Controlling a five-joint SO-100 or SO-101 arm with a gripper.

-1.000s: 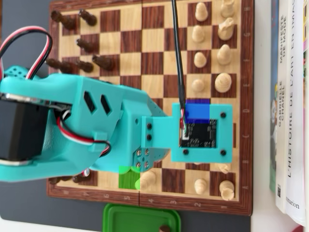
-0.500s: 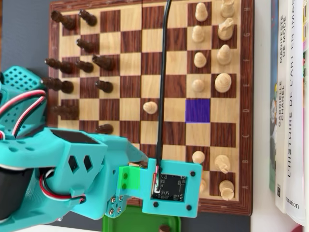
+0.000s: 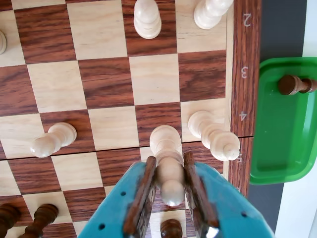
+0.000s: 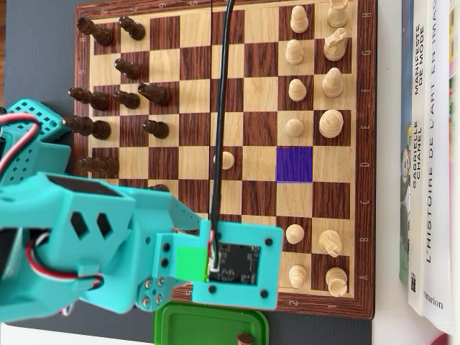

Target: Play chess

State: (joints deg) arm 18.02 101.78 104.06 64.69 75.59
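In the wrist view my gripper is shut on a light chess piece, its brown pads pressing both sides of the stem near the board's numbered edge. Whether the piece is off the chessboard I cannot tell. Another light piece stands just to its right, and a light pawn stands to the left. In the overhead view the teal arm and its camera mount hide the gripper and the held piece at the chessboard's lower edge.
Dark pieces fill the board's left side and light pieces the right, with a lone light pawn mid-board. One square is tinted blue. A green tray holds a dark piece. Books lie at the right.
The arm swung from the middle of the board down to its lower edge, then slightly left, which uncovered the mid-board light pawn and the blue square.
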